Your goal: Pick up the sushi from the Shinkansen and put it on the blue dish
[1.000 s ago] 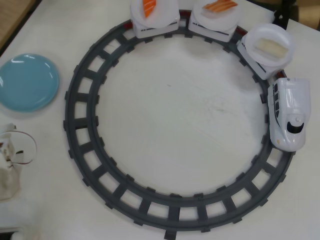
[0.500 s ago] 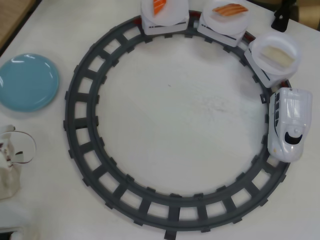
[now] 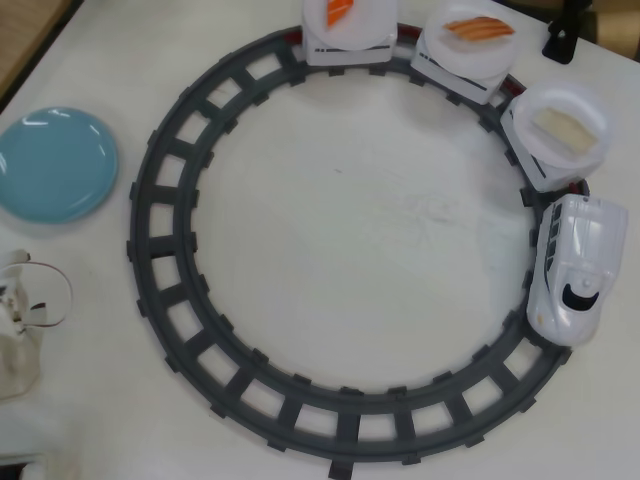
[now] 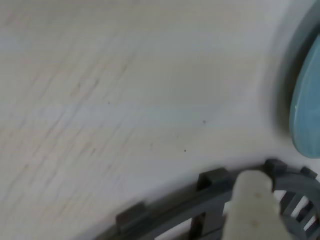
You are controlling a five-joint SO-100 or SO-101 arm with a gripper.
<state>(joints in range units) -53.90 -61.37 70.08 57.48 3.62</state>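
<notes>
The white Shinkansen [image 3: 574,268] runs on the right side of the grey ring track [image 3: 160,250] in the overhead view, nose pointing down. The car right behind it carries a round white plate with the pale sushi [image 3: 563,126]. Two further cars at the top hold a striped orange piece [image 3: 479,27] and a solid orange piece [image 3: 340,10]. The blue dish [image 3: 55,165] lies at the far left, outside the track. In the wrist view only one pale finger [image 4: 254,202] of my gripper shows, over a bit of track [image 4: 200,210], with the blue dish [image 4: 307,110] at the right edge. Nothing visible is held.
A whitish part of my arm [image 3: 20,335] with a wire loop sits at the lower left edge, below the dish. A black object [image 3: 560,38] stands at the top right by the track. The table's wooden edge [image 3: 25,30] runs at the top left.
The train has rolled clockwise: the locomotive moved down the right side and the three cars shifted right along the top. My arm has stayed put.
</notes>
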